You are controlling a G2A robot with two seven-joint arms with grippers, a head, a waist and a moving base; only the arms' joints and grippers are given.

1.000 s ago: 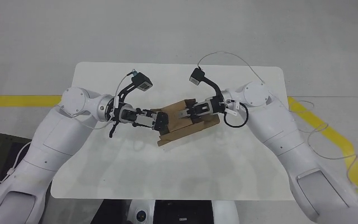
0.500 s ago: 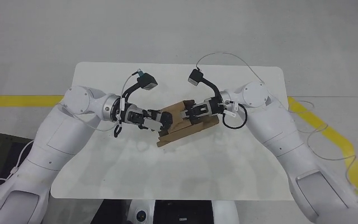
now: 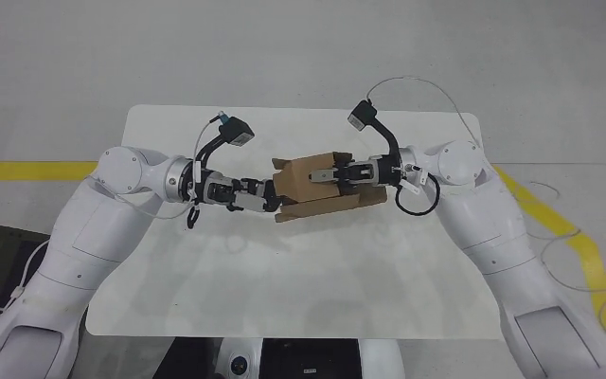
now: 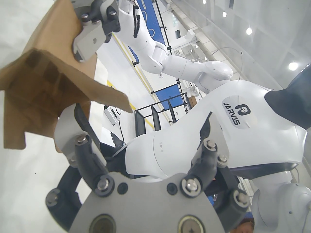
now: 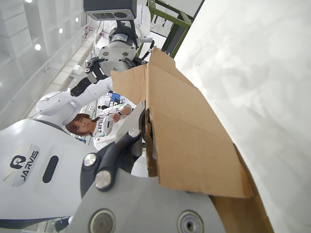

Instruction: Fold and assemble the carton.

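Pinching a wall of the carton (image 3: 312, 180) from its right end, the right jaws were clamped on the board. The left jaws stood spread wide with nothing in them, one finger (image 4: 65, 124) just beside the flap at the opposite end. The half-opened carton lay near the middle of the desk (image 3: 189, 284) with its long axis running from arm to arm, so the loose end flaps probably fell to the left jaws.
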